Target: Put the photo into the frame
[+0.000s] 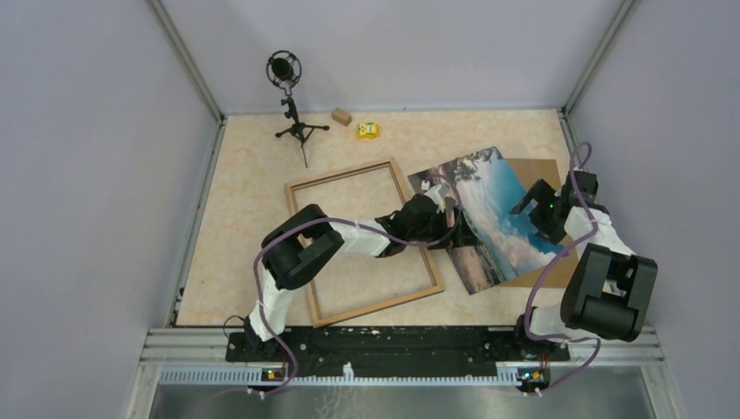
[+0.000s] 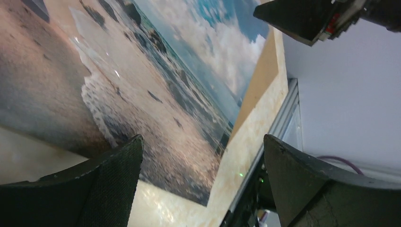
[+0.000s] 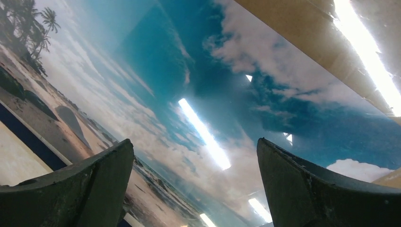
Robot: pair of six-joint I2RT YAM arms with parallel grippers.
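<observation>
Photo (image 1: 489, 218) lies flat right of frame (image 1: 340, 173), partly over brown board (image 1: 534, 170). Left gripper (image 2: 202, 147), right gripper (image 3: 196, 147) hover over it, jaws apart, empty. Looks thin, glossy: likely light, bendy, slippery. Best hold: pinch opposite edges.

The photo (image 1: 490, 202) hides most of the brown board (image 1: 529, 169).

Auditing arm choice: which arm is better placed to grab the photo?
Probably left: the left gripper, open, is at the photo's edge nearest the frame; the right gripper hovers over its face.
</observation>
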